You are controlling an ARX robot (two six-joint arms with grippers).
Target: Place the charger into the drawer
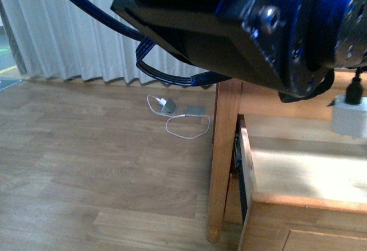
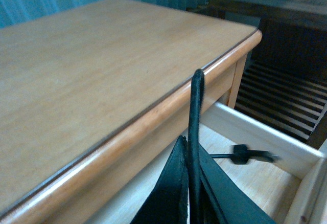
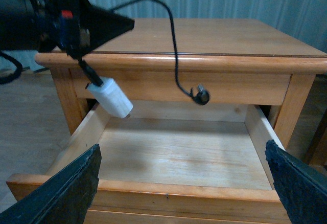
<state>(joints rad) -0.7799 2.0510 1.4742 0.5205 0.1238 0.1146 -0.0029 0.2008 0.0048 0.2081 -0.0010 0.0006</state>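
Right wrist view tells the most. The charger (image 3: 111, 99) hangs on its black cable (image 3: 172, 45) at about six o'clock from the left claw (image 3: 125, 24). It is clear of the wood, over the back of the open drawer (image 3: 255, 129) and near one side wall. Its long axis is tilted, cable end uppermost. The left claw is plainly the nearer. The right claw (image 3: 182, 150) stands spread wide and empty in front of the drawer.

Left wrist view adds what that one cannot: the fingers (image 2: 171, 183) are pressed together on the cable, not on the block, beside the table (image 2: 102, 70) edge.

Front view puts the charger at three o'clock of the picture, above the drawer. It alone shows a white plug (image 1: 166, 105) on the floor, at nine o'clock from the charger and well apart. I judge the drop needs only lowering and release.
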